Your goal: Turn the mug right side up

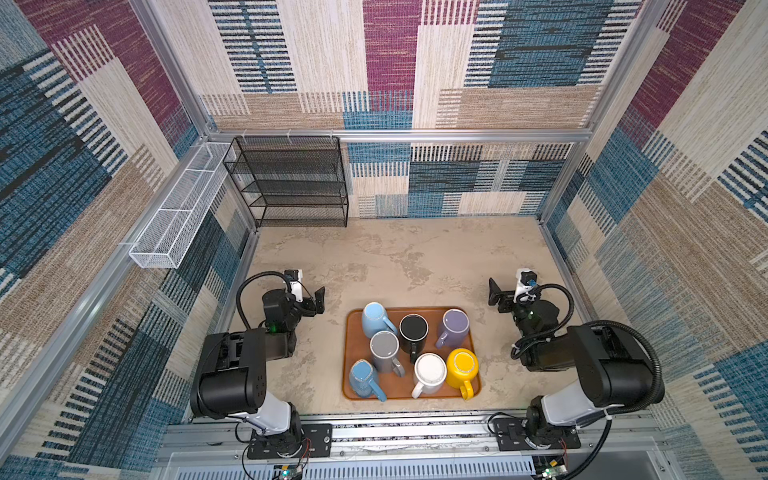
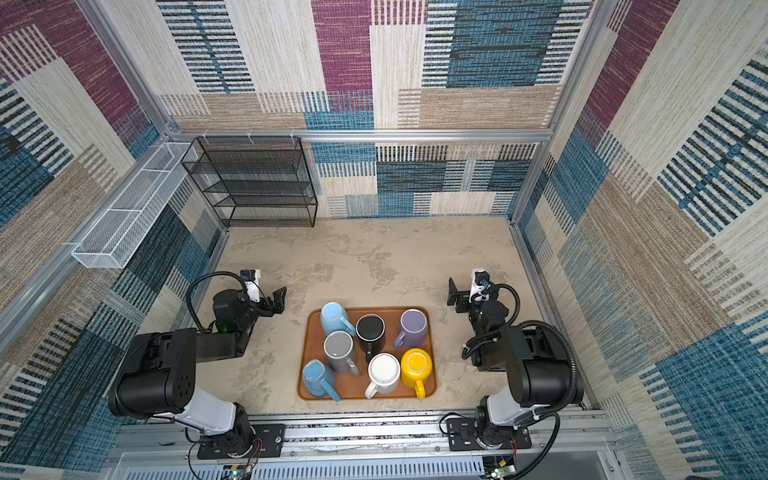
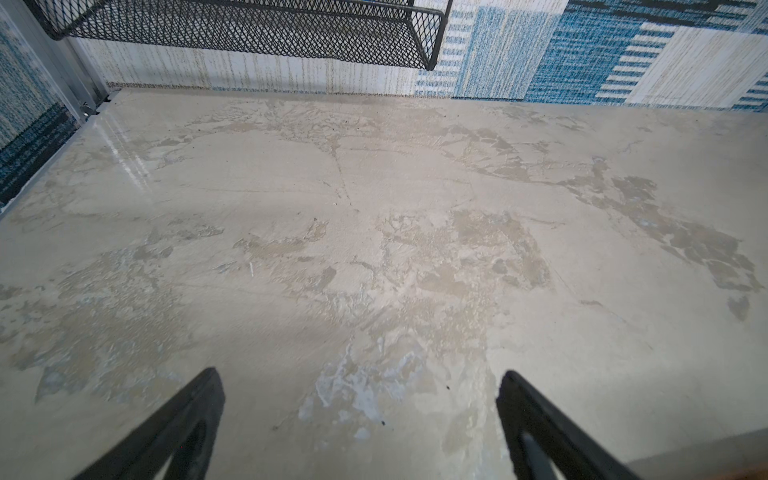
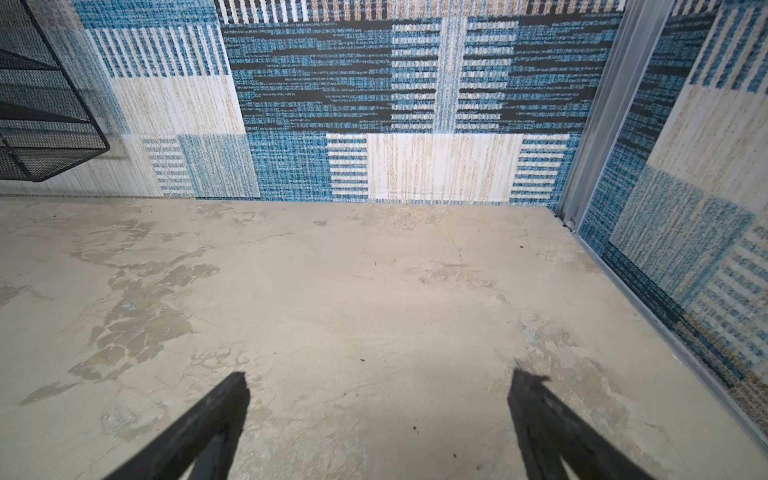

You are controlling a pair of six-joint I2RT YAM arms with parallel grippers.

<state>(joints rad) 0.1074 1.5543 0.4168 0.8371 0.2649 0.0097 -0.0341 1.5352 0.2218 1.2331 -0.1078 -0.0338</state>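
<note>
Clearly both the left gripper (image 1: 319, 300) and right gripper (image 1: 495, 294) hang with fingers (image 3: 178, 432) wide apart, well clear of the tray (image 1: 355, 349) where the mugs (image 1: 384, 345) sit base-up. Better take the edge-standing yellow mug (image 1: 462, 365), lifting clear of the others before rotating

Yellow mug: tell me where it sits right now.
In both top views the yellow mug stands in the near right corner of the tray, right beside the white mug, with the purple mug behind it.

Seven mugs (image 1: 376, 319) (image 1: 414, 328) (image 1: 454, 327) (image 1: 384, 351) (image 1: 363, 376) (image 1: 430, 370) (image 1: 462, 365), one tray (image 1: 355, 345)
</note>
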